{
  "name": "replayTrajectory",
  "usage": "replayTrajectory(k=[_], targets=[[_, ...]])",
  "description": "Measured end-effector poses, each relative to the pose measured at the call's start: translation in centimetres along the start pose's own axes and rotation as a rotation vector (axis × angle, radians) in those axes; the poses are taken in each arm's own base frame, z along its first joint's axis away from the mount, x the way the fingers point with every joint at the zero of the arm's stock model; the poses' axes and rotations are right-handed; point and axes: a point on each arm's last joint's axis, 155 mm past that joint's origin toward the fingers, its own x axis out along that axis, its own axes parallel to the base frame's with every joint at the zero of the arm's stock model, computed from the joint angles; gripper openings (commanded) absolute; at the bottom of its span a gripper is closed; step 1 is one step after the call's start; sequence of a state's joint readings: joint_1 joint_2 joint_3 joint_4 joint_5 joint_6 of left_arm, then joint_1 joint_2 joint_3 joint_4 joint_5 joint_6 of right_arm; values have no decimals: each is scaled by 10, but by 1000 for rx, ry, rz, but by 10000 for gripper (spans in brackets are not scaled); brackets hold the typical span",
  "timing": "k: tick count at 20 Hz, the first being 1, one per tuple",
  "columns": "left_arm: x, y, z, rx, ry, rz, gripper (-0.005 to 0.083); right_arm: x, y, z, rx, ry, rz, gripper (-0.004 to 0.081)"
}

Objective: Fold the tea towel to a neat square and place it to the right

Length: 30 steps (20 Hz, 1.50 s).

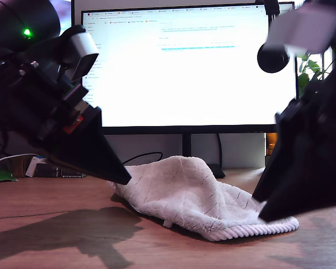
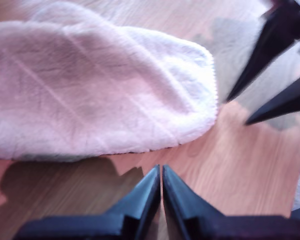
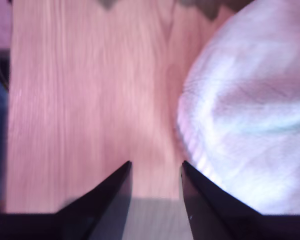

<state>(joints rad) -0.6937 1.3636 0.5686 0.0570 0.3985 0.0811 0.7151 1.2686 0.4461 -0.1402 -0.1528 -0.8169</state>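
The tea towel point(image 1: 196, 196) lies in a loose, rumpled heap on the wooden desk point(image 1: 50, 202), in front of the monitor point(image 1: 185, 67), a little toward the exterior view's right. Its ribbed edge faces the camera. It is not yet a neat square, so the folding step seems to be in hand, and the placing is not done. No gripper holds the cloth now.

The first gripper point(image 2: 161, 172) is closed, its two dark fingers pressed together with nothing between them, and it hangs over bare wood just beside the long edge of the towel. The second gripper point(image 3: 156, 167) is a little open and empty, also over bare wood, near a rounded end of the towel.

In the exterior view two dark arms reach down, one at each side of the towel.

Probably the next move calls for opening the first gripper and taking an edge or corner, so the cloth can be spread flat and folded over.
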Motion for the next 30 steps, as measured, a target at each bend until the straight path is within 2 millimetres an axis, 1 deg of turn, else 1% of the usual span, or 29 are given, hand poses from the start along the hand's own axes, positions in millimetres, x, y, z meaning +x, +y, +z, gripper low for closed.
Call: replayTrajectory(k=[3,5,7,9,10,11,13,15,16,17,20,22,23,26,27,28,30], targets=[[0,0,1,-8,-2,0,-19,7,-17,11,-19,6,-14,288],[0,0,1,-11,-3,1,-19,10,-25,15,-23,14,-25,288],[0,0,2,-9,-7,2,-19,12,-28,16,-23,20,-23,287],[0,0,3,-8,-10,2,-19,17,-24,11,-28,37,-3,279],[0,1,3,-8,-11,2,-19,17,-25,12,-44,37,-2,279],[0,0,3,-8,-11,2,-19,19,-25,13,-56,38,2,263],[0,0,3,-12,-10,2,-19,23,-25,19,-81,29,7,168],[0,0,3,-18,-10,2,-19,25,-22,22,-93,24,17,12],[0,0,2,-21,-8,1,-19,25,-20,23,-98,24,22,-8],[0,0,0,-25,0,1,-19,26,-18,24,-92,24,27,-10],[0,-1,-11,-44,45,-2,-19,26,-12,29,2,24,69,-10],[0,-1,-15,-41,58,-3,-19,21,-12,39,71,18,113,-10],[0,-2,-14,-23,56,-6,-19,17,-18,47,80,14,117,-10],[3,-12,-14,22,60,-17,-19,-3,-53,86,77,-32,74,-10],[4,-13,-15,37,64,-8,-19,-10,-61,95,75,-41,65,-10],[4,-13,-15,44,66,1,-19,-15,-68,100,80,-42,59,-10],[2,-10,-11,62,57,39,-19,-23,-79,101,94,-32,47,-10]])
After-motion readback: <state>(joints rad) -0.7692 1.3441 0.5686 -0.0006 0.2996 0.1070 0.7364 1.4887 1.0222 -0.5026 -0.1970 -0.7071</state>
